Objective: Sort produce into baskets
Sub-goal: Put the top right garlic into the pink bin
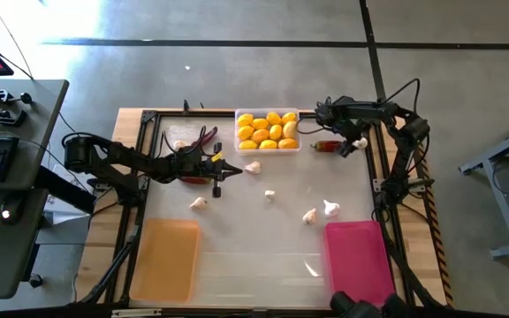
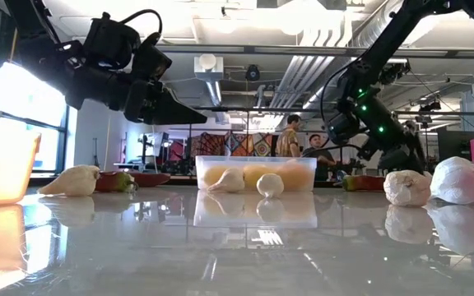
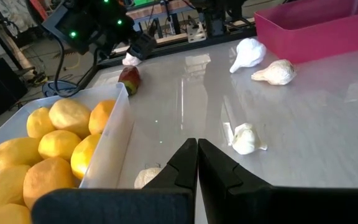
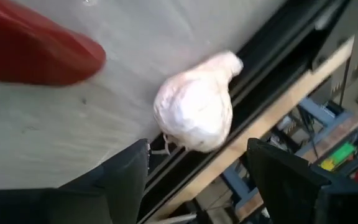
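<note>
A clear basket [image 1: 268, 131] at the far edge holds several yellow-orange lemons [image 3: 55, 137]. The orange basket [image 1: 166, 256] and the pink basket [image 1: 358, 256] sit at the near edge. Garlic bulbs [image 1: 309, 215] lie scattered on the table. My right gripper [image 4: 197, 168] is open at the far right, slanting down. Its fingers stand on either side of a garlic bulb [image 4: 194, 109], just short of it. That bulb rests against the table's black edge rail, with a red chili [image 4: 36, 53] beside it. My left gripper [image 3: 197, 149] hovers shut left of the clear basket.
A second chili [image 1: 197, 179] lies under my left arm. More garlic lies near the left gripper [image 3: 244, 138] and by the pink basket [image 3: 277, 71]. People show in the room beyond the table [image 2: 290, 136].
</note>
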Controlling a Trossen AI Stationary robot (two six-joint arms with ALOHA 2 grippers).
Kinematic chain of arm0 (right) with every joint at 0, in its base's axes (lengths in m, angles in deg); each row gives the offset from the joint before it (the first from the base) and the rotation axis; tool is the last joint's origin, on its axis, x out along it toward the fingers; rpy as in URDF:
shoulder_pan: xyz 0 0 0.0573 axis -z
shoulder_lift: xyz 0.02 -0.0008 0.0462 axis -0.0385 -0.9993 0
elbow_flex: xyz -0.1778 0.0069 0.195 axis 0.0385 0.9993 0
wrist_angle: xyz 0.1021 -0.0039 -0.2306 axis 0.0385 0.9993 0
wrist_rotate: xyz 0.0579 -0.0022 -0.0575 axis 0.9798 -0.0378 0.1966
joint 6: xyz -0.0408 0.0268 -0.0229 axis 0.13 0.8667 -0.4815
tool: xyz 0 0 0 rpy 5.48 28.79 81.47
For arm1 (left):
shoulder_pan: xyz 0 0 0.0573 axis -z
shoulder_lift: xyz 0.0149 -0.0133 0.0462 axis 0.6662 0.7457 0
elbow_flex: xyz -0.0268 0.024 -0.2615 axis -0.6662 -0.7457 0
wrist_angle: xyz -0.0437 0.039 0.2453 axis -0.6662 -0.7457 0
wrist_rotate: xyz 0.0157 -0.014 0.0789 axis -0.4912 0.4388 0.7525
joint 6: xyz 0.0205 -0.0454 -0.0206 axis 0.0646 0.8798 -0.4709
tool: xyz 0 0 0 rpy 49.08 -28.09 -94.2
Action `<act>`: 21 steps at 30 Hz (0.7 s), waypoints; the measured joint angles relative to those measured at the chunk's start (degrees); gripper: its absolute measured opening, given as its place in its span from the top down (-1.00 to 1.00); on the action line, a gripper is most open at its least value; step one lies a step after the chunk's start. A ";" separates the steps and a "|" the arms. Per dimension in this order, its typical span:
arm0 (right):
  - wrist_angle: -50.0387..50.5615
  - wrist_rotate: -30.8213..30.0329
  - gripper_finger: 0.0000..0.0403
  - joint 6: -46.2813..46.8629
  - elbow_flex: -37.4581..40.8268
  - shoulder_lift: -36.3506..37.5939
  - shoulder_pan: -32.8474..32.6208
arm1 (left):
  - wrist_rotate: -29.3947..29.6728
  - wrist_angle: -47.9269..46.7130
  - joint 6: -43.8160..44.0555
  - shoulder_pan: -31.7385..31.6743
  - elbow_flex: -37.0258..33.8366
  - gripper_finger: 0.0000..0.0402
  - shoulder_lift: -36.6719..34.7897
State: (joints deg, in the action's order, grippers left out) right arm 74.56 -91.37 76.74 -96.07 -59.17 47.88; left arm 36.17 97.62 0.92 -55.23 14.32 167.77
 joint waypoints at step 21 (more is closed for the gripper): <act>-9.18 2.27 -0.31 5.36 3.58 0.00 2.06 | 0.00 -0.09 0.00 -0.01 0.00 1.00 0.00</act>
State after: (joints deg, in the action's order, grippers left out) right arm 65.39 -89.10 82.11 -92.49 -59.17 49.93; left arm 36.17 97.53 0.92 -55.24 14.32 167.77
